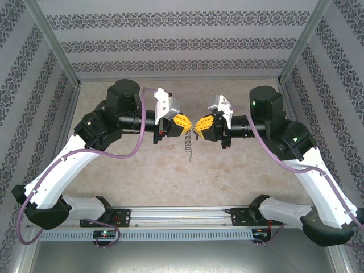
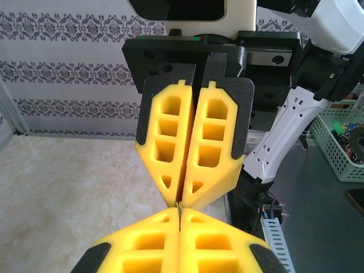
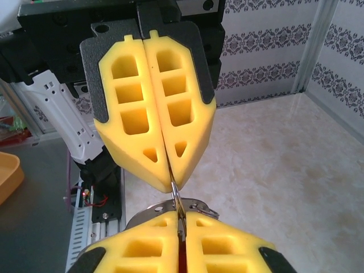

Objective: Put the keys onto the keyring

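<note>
Both grippers meet tip to tip above the middle of the table. My left gripper (image 1: 188, 125) (image 2: 179, 216) is shut on a thin metal ring (image 3: 177, 195) of the keyring. My right gripper (image 1: 199, 125) (image 3: 181, 220) is slightly open around the key, whose red tag (image 3: 182, 263) shows as a sliver between its fingers. The key's dark metal part is hidden by the foam. The grey keyring loop (image 3: 149, 211) curves just behind the right fingertips, and its rings dangle (image 1: 189, 147) below the two grippers. In the left wrist view a metal sliver (image 2: 179, 209) crosses the gap between the two pairs of tips.
The beige table (image 1: 142, 170) lies well below the grippers, with patterned walls (image 1: 170, 45) on three sides. A rail (image 1: 182, 215) carries both arm bases at the near edge. A green basket (image 2: 341, 148) and an orange tray (image 3: 8, 176) sit beyond the table.
</note>
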### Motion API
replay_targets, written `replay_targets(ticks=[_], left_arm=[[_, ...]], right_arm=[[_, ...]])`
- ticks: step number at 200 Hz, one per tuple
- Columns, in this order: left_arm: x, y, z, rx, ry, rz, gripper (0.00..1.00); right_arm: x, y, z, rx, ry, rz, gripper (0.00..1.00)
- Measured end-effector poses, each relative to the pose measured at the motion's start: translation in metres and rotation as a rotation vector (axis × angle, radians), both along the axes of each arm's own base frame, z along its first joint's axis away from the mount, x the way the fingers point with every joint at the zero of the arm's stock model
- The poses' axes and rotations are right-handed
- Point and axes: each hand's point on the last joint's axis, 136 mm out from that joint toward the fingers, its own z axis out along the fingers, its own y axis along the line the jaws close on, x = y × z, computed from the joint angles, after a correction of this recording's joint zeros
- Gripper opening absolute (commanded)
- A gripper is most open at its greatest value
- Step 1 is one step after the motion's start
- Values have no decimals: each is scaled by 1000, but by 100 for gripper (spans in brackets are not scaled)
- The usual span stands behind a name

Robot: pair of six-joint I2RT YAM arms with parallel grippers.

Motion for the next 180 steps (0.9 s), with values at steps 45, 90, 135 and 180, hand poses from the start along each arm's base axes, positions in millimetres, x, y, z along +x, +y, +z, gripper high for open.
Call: replay_targets(ticks=[45,90,135,180], left_arm=[[1,0,4,-14,-11,-5,0],[4,1,6,-24,-19,-3,0],[4,1,8,-31,-23,-6,0],[4,1,8,-32,-15,-3,0]], right_arm=[[3,-4,-12,0,51,-33,17],[6,-3,-12,13,61,-39,8],[7,0,-11,21,63,-31,0],[13,8,-15,6,110,-4,0]])
